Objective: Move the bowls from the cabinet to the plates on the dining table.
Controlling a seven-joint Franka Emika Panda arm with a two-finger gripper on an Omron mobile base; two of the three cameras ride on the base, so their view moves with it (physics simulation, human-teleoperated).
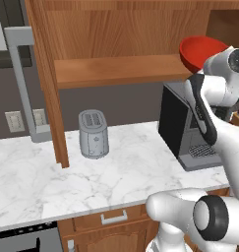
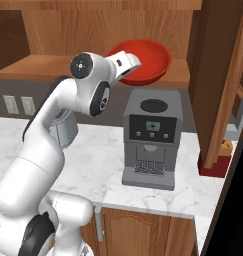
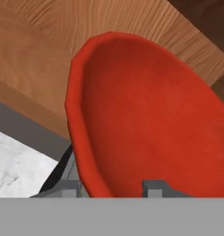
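A glossy red bowl [image 2: 145, 60] is tilted at the front edge of the open cabinet's shelf [image 1: 116, 70], above the coffee machine. My gripper [image 3: 111, 188] is shut on the bowl [image 3: 150, 120] at its near rim, with one finger inside and one outside. From the left base view the bowl [image 1: 198, 50] sits at the shelf's right end, just above my wrist. The wooden shelf [image 2: 33, 67] runs off to the left behind my arm. The plates and the dining table are out of view.
A black coffee machine [image 2: 152, 137] stands on the marble counter [image 1: 116, 172] directly under the bowl. A grey toaster [image 1: 93, 134] is further left. The cabinet's open doors [image 1: 48, 83] [image 2: 215, 75] hang edge-on at either side of the shelf.
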